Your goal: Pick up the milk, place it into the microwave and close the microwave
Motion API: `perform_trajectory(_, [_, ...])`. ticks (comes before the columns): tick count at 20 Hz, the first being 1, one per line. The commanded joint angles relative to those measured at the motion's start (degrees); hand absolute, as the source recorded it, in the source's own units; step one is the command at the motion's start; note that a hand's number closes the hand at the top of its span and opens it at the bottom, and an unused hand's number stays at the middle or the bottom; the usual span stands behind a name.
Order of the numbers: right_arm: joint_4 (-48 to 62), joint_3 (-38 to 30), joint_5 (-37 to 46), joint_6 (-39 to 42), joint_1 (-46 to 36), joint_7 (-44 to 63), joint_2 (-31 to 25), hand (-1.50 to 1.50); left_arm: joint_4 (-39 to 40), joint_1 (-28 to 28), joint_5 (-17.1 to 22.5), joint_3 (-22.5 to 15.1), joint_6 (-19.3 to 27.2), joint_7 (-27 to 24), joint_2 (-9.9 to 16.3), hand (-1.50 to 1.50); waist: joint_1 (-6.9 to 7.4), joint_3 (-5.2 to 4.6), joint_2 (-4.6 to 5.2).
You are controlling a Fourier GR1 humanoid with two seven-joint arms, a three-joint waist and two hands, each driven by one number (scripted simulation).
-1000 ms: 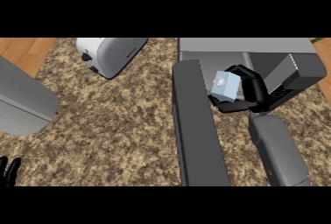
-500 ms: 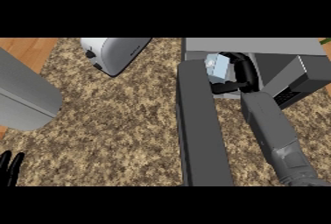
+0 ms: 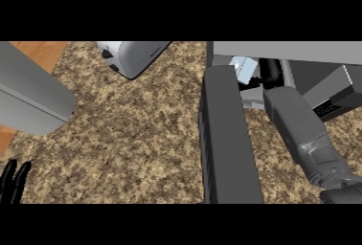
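right hand [image 3: 267,72] clamped on milk [image 3: 245,68] | inside microwave [image 3: 297,52] | left hand [image 3: 14,179] fingers apart

Milk [image 3: 244,68]: small pale blue carton, tilted, at about one o'clock in the head view, sat just inside the microwave's mouth, partly hidden behind the door's top end. Touched on its three o'clock side by black fingers [image 3: 269,72]. Microwave [image 3: 318,72]: grey box with a dark cavity and light inner walls, stood on the speckled worktop [image 3: 134,139] at one to two o'clock. Microwave door [image 3: 228,139]: long dark grey slab, swung wide open, stretched from the cavity toward six o'clock.
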Motion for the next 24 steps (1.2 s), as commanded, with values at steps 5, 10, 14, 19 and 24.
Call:
perform_trajectory(5, [5.42,-1.45,0.88,-5.67,-4.15,0.92,-2.45,1.50,1.14,-2.87,-1.62,-2.07,0.09,0.12,-0.54,-1.50,1.98,-0.06,1.33])
perform_trajectory(10, [6.40,-5.04,-1.32,-16.83,-7.02,4.64,-2.41,1.50,-0.50,-3.66,-2.18,-1.05,0.23,1.50,1.09,-1.50,3.41,-0.03,1.70])
perform_trajectory(14, [7.18,-3.49,1.16,-22.71,-6.00,1.95,-3.67,1.50,1.14,-4.95,-3.69,-1.07,0.50,0.84,1.10,-1.50,4.09,-0.09,2.44])
perform_trajectory(19, [9.27,0.22,5.69,-29.88,-6.85,2.36,-3.92,-1.50,1.60,-6.29,-5.65,-1.36,0.76,1.18,1.75,-1.50,5.35,-0.10,2.96])
perform_trajectory(24, [10.93,1.17,6.98,-32.10,-8.35,4.51,-3.38,-1.50,1.26,-7.21,-6.82,-3.40,1.31,2.86,1.23,-1.50,5.62,0.00,2.99])
